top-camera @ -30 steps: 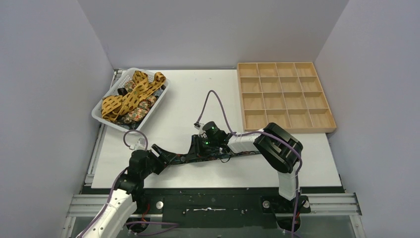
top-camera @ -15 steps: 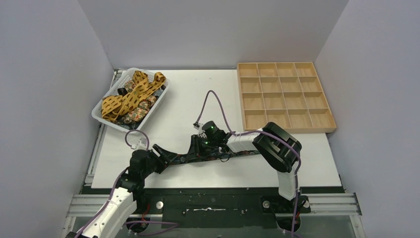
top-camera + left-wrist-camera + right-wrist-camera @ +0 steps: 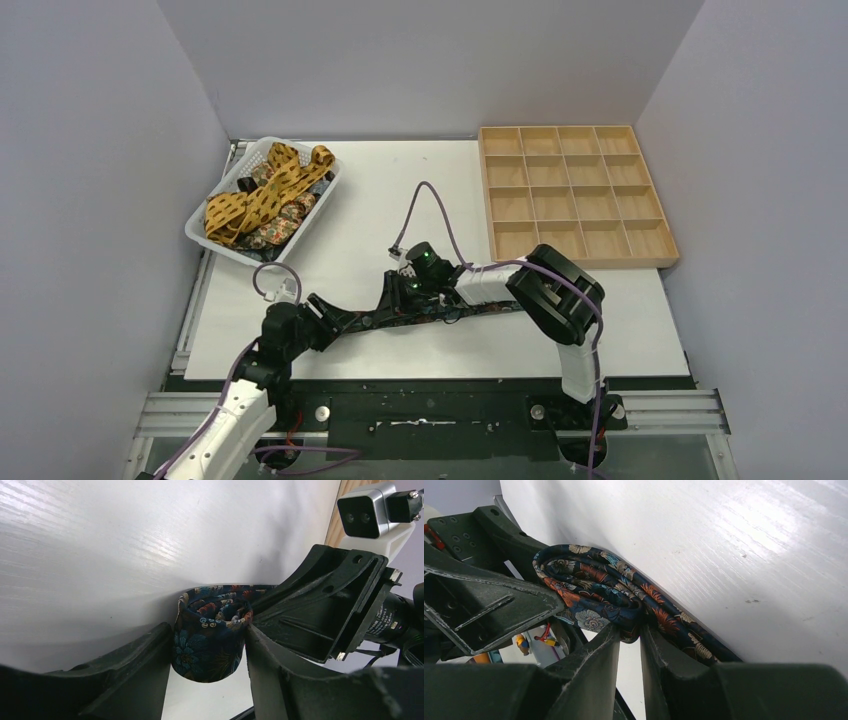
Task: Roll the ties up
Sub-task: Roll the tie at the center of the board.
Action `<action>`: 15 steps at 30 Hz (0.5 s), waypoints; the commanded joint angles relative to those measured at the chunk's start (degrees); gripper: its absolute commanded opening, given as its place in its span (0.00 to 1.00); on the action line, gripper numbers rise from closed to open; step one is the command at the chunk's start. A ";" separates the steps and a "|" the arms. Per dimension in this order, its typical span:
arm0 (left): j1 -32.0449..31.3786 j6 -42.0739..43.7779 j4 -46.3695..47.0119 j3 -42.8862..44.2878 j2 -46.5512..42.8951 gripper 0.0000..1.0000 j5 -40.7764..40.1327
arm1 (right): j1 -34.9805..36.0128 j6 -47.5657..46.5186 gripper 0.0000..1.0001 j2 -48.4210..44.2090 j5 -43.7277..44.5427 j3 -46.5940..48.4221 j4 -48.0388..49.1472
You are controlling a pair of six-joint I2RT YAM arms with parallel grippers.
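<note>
A dark navy floral tie (image 3: 470, 313) lies along the near part of the white table, and its left end is wound into a short roll (image 3: 210, 650). My left gripper (image 3: 207, 630) has a finger against each side of that roll, so it is shut on it. In the top view the left gripper (image 3: 335, 316) points right, tip to tip with my right gripper (image 3: 397, 296). The right gripper (image 3: 630, 632) is shut on a fold of the same tie (image 3: 599, 587), its jaws nearly together. More ties (image 3: 265, 190), mustard-yellow and patterned, are heaped in a basket.
The white basket (image 3: 200, 232) stands at the far left of the table. A wooden compartment tray (image 3: 575, 262) sits at the far right. A purple cable (image 3: 425, 195) loops up above the right wrist. Grey walls close in both sides.
The left jaws have narrowed onto the tie roll. The right arm has shifted slightly left, its grip unchanged.
</note>
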 commanded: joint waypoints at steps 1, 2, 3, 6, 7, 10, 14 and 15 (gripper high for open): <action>0.16 0.40 -0.18 -0.13 0.30 0.52 -0.20 | -0.12 -0.18 0.24 2.11 2.21 0.91 -3.57; 0.16 0.50 -0.08 0.13 0.49 0.52 -0.17 | -0.18 -0.18 0.24 2.17 2.55 1.04 -3.90; 0.16 0.63 -0.07 0.44 0.62 0.52 -0.03 | -0.20 -0.18 0.24 2.33 2.61 1.29 -4.25; 0.16 0.89 -0.96 0.85 0.22 0.56 0.19 | -0.18 -0.27 0.24 2.83 2.63 1.76 -4.90; 0.16 0.96 -1.21 0.89 -0.16 0.57 0.26 | -0.20 -0.27 0.24 2.95 2.63 1.79 -4.91; 0.16 1.06 -2.73 1.00 -1.76 0.59 0.24 | -0.16 -0.40 0.24 3.01 2.94 1.79 -5.32; 0.16 1.87 -4.38 0.76 -3.35 0.55 0.30 | -0.21 -0.58 0.24 3.26 2.71 1.74 -5.41; 0.16 2.19 -4.95 0.79 -3.47 0.53 0.16 | -0.20 -0.73 0.24 3.32 2.33 1.85 -5.36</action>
